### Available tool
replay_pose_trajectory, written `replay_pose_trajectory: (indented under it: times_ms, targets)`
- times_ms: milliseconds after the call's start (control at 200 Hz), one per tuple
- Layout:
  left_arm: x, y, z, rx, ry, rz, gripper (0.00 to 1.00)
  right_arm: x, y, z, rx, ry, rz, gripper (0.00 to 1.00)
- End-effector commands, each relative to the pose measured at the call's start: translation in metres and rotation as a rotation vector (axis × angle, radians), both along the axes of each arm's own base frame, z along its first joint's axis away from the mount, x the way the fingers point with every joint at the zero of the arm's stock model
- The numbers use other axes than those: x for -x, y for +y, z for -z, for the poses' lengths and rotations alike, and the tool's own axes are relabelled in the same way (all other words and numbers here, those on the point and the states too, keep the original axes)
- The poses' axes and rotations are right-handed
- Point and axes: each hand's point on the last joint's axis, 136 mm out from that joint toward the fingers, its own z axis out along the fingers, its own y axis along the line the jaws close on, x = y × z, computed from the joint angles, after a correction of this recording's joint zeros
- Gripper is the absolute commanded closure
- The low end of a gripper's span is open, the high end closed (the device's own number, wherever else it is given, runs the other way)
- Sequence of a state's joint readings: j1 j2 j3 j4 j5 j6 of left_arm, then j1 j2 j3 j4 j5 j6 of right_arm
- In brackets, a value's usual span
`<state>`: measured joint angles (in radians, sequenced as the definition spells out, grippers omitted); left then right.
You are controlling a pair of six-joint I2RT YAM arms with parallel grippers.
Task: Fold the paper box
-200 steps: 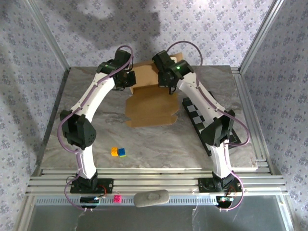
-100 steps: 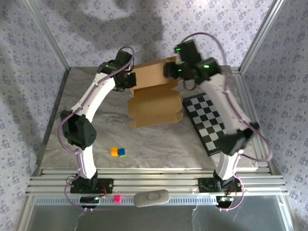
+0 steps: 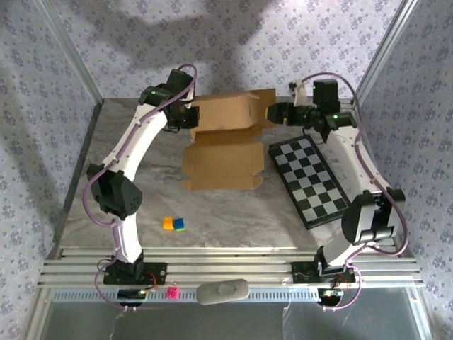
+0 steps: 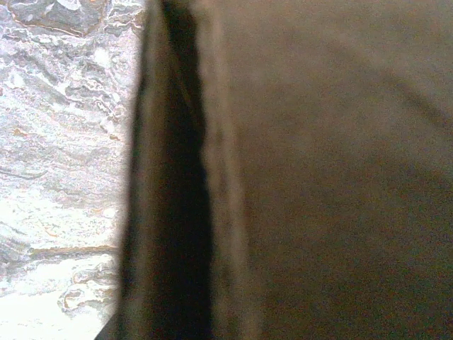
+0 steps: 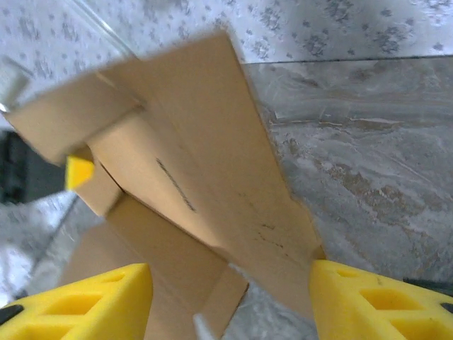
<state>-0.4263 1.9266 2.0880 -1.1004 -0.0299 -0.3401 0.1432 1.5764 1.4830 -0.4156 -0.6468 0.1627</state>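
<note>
Top external view: paper box (image 3: 225,145) at the far middle of the table (image 3: 212,205), rear wall raised, front panel lying flat toward the arms, checkerboard (image 3: 308,180) just beside on the right. Left hand (image 3: 185,119) pinched shut on the box's left end wall; right hand (image 3: 272,113) just off the right end flap, yellow fingers (image 5: 78,301) apart, gripping nothing. Handling, by judgement — light, thin cardboard, stiff across panels yet hinging readily at creases, easily dented, prone to sliding on the smooth table; best taken at a flap's free edge near its crease — opposite end steadied.
</note>
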Motion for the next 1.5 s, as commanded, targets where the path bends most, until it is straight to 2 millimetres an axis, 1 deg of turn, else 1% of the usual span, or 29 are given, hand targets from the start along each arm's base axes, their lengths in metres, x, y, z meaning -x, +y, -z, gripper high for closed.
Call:
replay_pose_trajectory:
  times_ms: [0, 15, 60, 130, 200, 250, 340, 420, 510, 575, 625, 710, 775, 840, 900, 1009, 1094, 1209, 1289, 1364, 1494]
  targets:
    - [0.006, 0.007, -0.001, -0.021, 0.029, 0.027, 1.00, 0.011, 0.007, -0.035, 0.093, -0.381, -0.116, 0.36]
    - [0.006, 0.008, -0.001, -0.022, 0.029, 0.026, 1.00, 0.010, 0.006, -0.037, 0.103, -0.417, -0.110, 0.35]
    - [0.006, 0.010, 0.001, -0.023, 0.034, 0.026, 1.00, 0.007, 0.000, -0.035, 0.126, -0.457, -0.080, 0.32]
    - [0.006, 0.011, 0.002, -0.022, 0.035, 0.033, 1.00, 0.002, -0.006, -0.031, 0.117, -0.430, -0.083, 0.32]
    - [0.005, 0.010, 0.002, -0.019, 0.033, 0.038, 1.00, 0.002, -0.002, -0.030, 0.082, -0.406, -0.123, 0.32]
    - [0.004, 0.010, 0.003, -0.018, 0.034, 0.038, 1.00, 0.002, 0.005, -0.030, 0.059, -0.393, -0.159, 0.33]
    - [0.001, 0.011, 0.004, -0.014, 0.036, 0.034, 1.00, 0.002, 0.016, -0.027, 0.064, -0.375, -0.201, 0.33]
    - [-0.001, 0.011, 0.003, -0.012, 0.032, 0.035, 1.00, -0.006, 0.013, -0.018, 0.092, -0.364, -0.189, 0.33]
    - [-0.003, 0.011, 0.003, -0.012, 0.030, 0.036, 1.00, -0.016, 0.006, -0.019, 0.062, -0.358, -0.174, 0.32]
    - [-0.004, 0.012, 0.003, -0.011, 0.029, 0.035, 1.00, -0.018, 0.011, -0.021, 0.036, -0.347, -0.207, 0.33]
    - [-0.005, 0.012, 0.004, -0.009, 0.030, 0.034, 1.00, -0.018, 0.018, -0.019, 0.034, -0.339, -0.236, 0.34]
    - [-0.008, 0.011, 0.004, -0.007, 0.029, 0.033, 1.00, -0.019, 0.027, -0.008, 0.037, -0.313, -0.270, 0.39]
    - [-0.009, 0.012, 0.004, -0.005, 0.030, 0.031, 1.00, -0.022, 0.030, 0.002, 0.037, -0.287, -0.281, 0.44]
    - [-0.010, 0.011, 0.003, -0.004, 0.029, 0.031, 1.00, -0.028, 0.029, 0.007, 0.050, -0.283, -0.267, 0.44]
    - [-0.011, 0.012, 0.003, -0.004, 0.028, 0.029, 1.00, -0.034, 0.025, 0.009, 0.064, -0.290, -0.247, 0.43]
    - [-0.010, 0.014, 0.004, -0.007, 0.034, 0.026, 1.00, -0.043, 0.014, 0.000, 0.058, -0.310, -0.207, 0.39]
    - [-0.010, 0.017, 0.004, -0.009, 0.035, 0.019, 1.00, -0.044, 0.006, -0.009, 0.060, -0.325, -0.188, 0.35]
    - [-0.011, 0.020, 0.004, -0.007, 0.034, 0.015, 1.00, -0.042, -0.001, -0.015, 0.041, -0.326, -0.185, 0.28]
    - [-0.012, 0.021, 0.005, -0.007, 0.037, 0.012, 1.00, -0.039, 0.004, -0.016, 0.004, -0.310, -0.217, 0.25]
    - [-0.012, 0.021, 0.005, -0.003, 0.036, 0.014, 1.00, -0.038, 0.011, -0.012, -0.010, -0.289, -0.245, 0.25]
    - [-0.013, 0.021, 0.005, -0.002, 0.037, 0.016, 1.00, -0.039, 0.025, -0.003, -0.036, -0.261, -0.289, 0.27]
